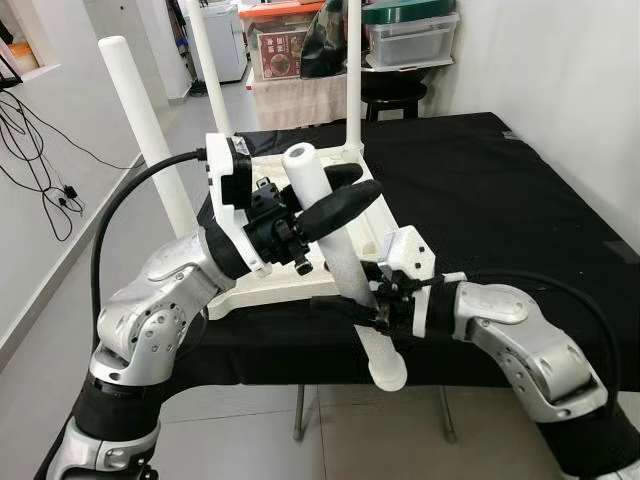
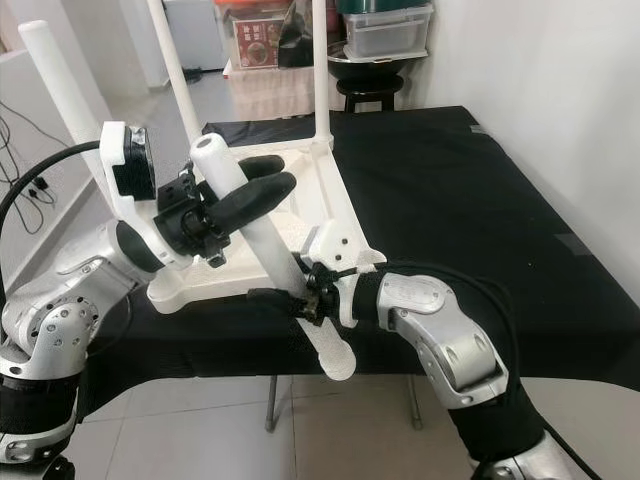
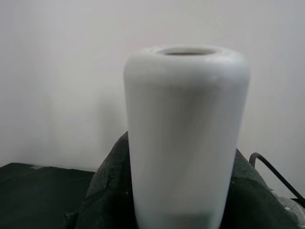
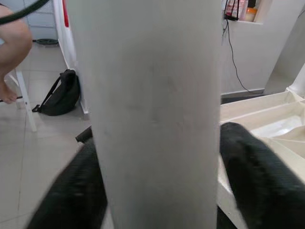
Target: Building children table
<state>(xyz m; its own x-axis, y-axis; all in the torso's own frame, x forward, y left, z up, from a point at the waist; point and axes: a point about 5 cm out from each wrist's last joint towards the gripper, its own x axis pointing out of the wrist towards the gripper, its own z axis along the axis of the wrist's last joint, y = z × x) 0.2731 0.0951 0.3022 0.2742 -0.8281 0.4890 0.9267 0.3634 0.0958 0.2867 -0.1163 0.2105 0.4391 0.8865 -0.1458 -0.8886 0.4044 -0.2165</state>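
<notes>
**Trainee:** White plastic between both sets of jaws, is that one leg?

**Me:** Yes, one loose leg (image 1: 345,265). My left gripper (image 1: 338,195) has its black fingers (image 1: 340,208) pinching the leg just under its hollow top end; the left wrist view looks straight at that open tip. My right gripper (image 1: 375,305) pinches the same leg lower down, a finger (image 4: 257,176) on each side of the shaft. The rounded bottom end hangs past the front edge of the desk (image 1: 500,200).

**Trainee:** Why two grips on one leg?

**Me:** My reading: with a grip high and a grip low I can steer its angle rather than let it swing. It sits tilted now, top leaning to the left, in front of the tabletop (image 1: 300,280).

**Trainee:** The tabletop is upside down?

**Me:** Ribbed underside up, lying on the black desk. Three legs stand out of it: one (image 1: 145,125) at the left, one (image 1: 210,65) at the far left corner, one (image 1: 353,70) at the far right corner. So the near corner, beside my right gripper, looks like the socket left to fill. I can't see that socket itself; the grippers cover it.

**Trainee:** Risk?

**Me:** Probably misalignment. The leg needs righting and its proper end pointed at the socket.
</notes>
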